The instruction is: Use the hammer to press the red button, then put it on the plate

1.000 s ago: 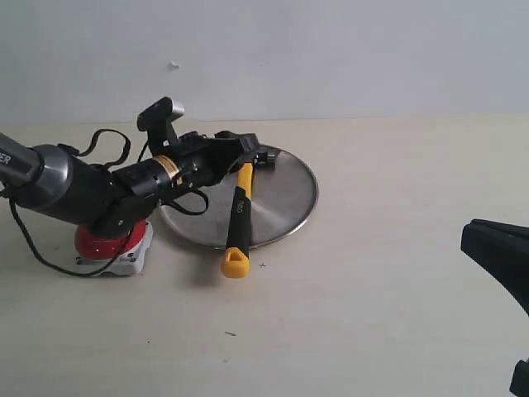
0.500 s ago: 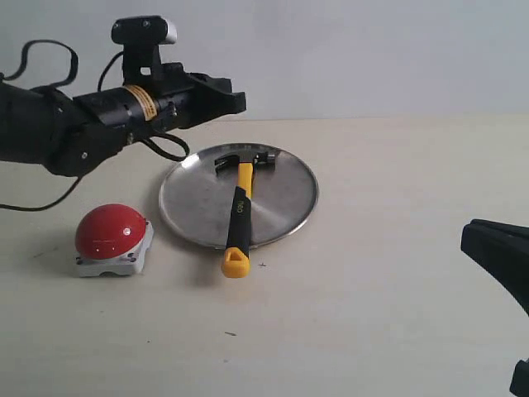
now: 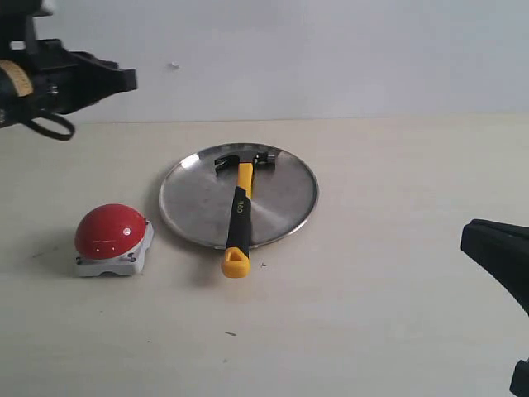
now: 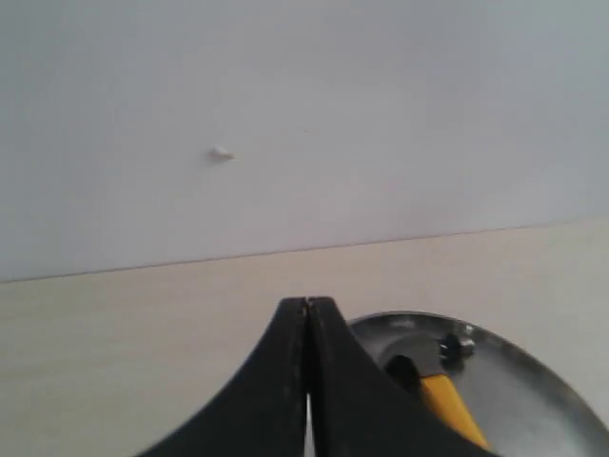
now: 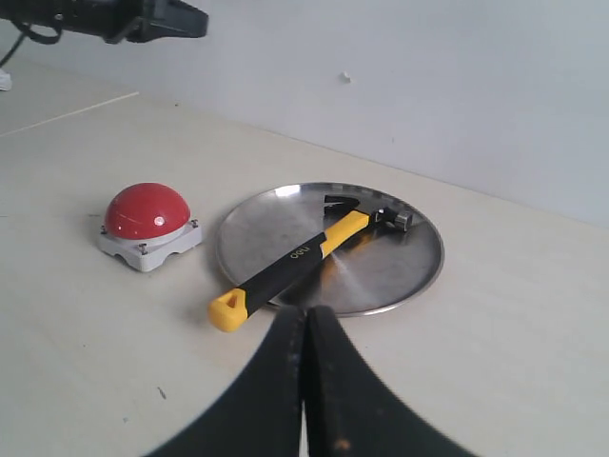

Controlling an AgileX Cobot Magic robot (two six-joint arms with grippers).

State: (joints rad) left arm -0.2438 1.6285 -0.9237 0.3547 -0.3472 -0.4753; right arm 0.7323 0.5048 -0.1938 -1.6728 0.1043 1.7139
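Observation:
The hammer [image 3: 239, 213] lies on the plate [image 3: 285, 198]. Its dark head is near the far rim, and its yellow looped end overhangs the near rim onto the table. The red button [image 3: 110, 231] sits on its grey base left of the plate. My left gripper [image 3: 131, 79] hangs shut and empty high at the far left, well away from the hammer. Its wrist view shows shut jaws [image 4: 306, 305] over the plate [image 4: 542, 376] and the hammer neck [image 4: 447, 400]. My right gripper [image 3: 468, 235] stays at the right edge, shut [image 5: 305, 312], facing the hammer [image 5: 304, 252], plate [image 5: 400, 257] and button [image 5: 147, 211].
A pale wall stands behind the beige table [image 3: 388, 289]. A small mark shows on the wall [image 3: 173, 65]. The left arm [image 5: 124, 17] crosses the top corner of the right wrist view.
The left arm has lifted off the hammer head and withdrawn up and to the left. The hammer stays on the plate. The right arm has not moved.

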